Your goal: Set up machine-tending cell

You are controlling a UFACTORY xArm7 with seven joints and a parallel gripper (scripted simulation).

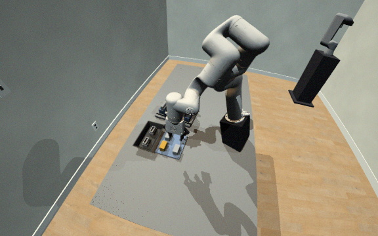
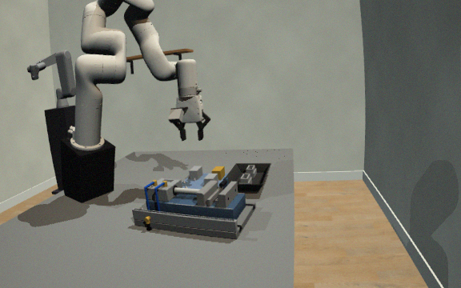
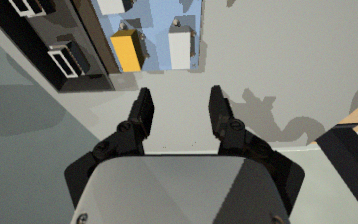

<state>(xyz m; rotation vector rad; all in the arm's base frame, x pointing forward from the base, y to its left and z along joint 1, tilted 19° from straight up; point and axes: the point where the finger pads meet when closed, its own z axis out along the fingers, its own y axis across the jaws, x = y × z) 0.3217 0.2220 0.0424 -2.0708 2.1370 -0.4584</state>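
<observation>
Grey walls and a wood floor frame the grey table (image 2: 224,256) on which you see the cell laid out around the vise (image 2: 200,196). Beyond the vise lies the blue infeed plate (image 1: 168,152), carrying a brass blank (image 3: 126,49) and, beside it, an aluminium blank (image 3: 180,47); a second pale blank (image 3: 112,5) sits at the plate's end nearer the vise. On the far side of the infeed plate from the arm's pedestal stands the dark outfeed tray (image 1: 142,135), with two finished parts (image 1: 149,136) resting pocket up on its floor. No blank shows in the vise opening, though the exterior view leaves the low bars partly hidden. High above the vise and infeed plate hangs the gripper (image 2: 191,135), its fingers spread apart and holding nothing, well clear of every object. You may judge that the tray work is settled and the step in hand is fetching an aluminium blank for the vise. That calls for a descent over the infeed plate, fingers astride one aluminium blank, closing on it without nudging the brass neighbour.
</observation>
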